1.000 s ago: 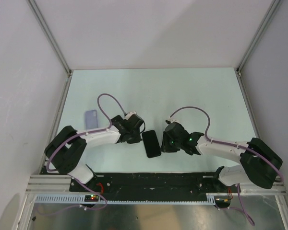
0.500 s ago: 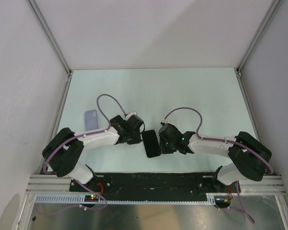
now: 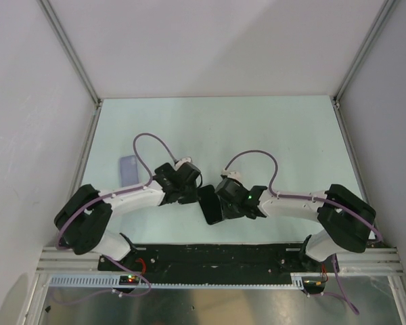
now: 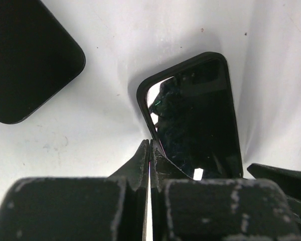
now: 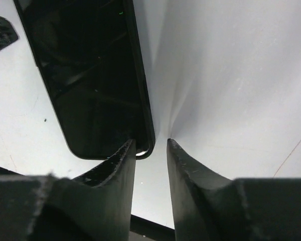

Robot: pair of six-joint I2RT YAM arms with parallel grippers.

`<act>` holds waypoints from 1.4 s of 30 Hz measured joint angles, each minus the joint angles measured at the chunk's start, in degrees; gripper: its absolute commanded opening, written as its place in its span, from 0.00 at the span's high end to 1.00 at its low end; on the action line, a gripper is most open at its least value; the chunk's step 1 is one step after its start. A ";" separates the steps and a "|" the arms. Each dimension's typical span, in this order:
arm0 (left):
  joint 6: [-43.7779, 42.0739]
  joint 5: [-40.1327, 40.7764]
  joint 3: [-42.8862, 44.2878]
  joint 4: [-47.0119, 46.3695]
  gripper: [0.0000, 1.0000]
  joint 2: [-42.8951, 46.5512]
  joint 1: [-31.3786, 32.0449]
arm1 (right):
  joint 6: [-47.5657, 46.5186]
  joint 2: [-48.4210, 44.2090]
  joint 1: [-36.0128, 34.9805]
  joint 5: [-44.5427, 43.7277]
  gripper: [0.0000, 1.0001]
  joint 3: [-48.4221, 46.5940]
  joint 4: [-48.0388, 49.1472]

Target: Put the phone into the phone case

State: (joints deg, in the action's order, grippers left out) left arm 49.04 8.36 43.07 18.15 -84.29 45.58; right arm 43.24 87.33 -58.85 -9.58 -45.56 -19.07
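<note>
Status: glossy black rectangular phone (image 3: 209, 207) lies flat on pale green tabletop (image 3: 257, 128), between both grippers. Left gripper (image 4: 149, 149) is fully closed and empty, tips touching phone's edge near a corner. Right gripper (image 5: 151, 142) has a narrow gap with nothing in it, one finger at phone's corner. Matte black rounded slab (image 4: 25, 55) sits just beside phone; lilac flat rectangle (image 3: 128, 167) lies well apart.

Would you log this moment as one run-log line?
left gripper: shut | right gripper: open, at phone corner | phone: flat on table

Right jaws farther left, against the phone (image 5: 90, 75).
</note>
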 measured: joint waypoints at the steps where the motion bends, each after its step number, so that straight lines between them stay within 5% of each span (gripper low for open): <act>1: -0.02 0.00 -0.07 0.04 0.99 0.44 -0.17 | -0.13 -0.04 -0.15 -0.48 0.46 0.00 -0.22; 7: -1.07 -0.09 -1.03 0.57 0.95 7.04 -2.75 | -3.96 -2.67 0.98 -1.55 0.16 -0.02 0.66; 18: -4.02 -0.74 -3.37 4.39 0.92 19.37 -10.01 | -14.10 7.15 0.55 0.98 0.03 -7.26 9.75; 27: -5.33 -1.60 -4.66 6.40 0.91 21.73 -12.11 | -16.63 13.92 -2.56 -4.57 0.04 -13.57 5.38; 37: -6.08 -2.64 -4.72 6.56 0.90 21.75 -13.42 | -16.24 17.35 -4.94 -11.02 0.31 -17.59 0.50; 42: -7.17 -3.13 -4.72 7.19 0.90 21.86 -14.43 | -16.17 17.35 -0.61 -10.97 0.33 -17.55 0.70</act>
State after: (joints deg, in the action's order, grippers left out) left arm 41.87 5.23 38.35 25.34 -62.43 31.16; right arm 27.07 104.68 -59.46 -20.56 -63.11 -18.37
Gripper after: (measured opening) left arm 0.099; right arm 0.781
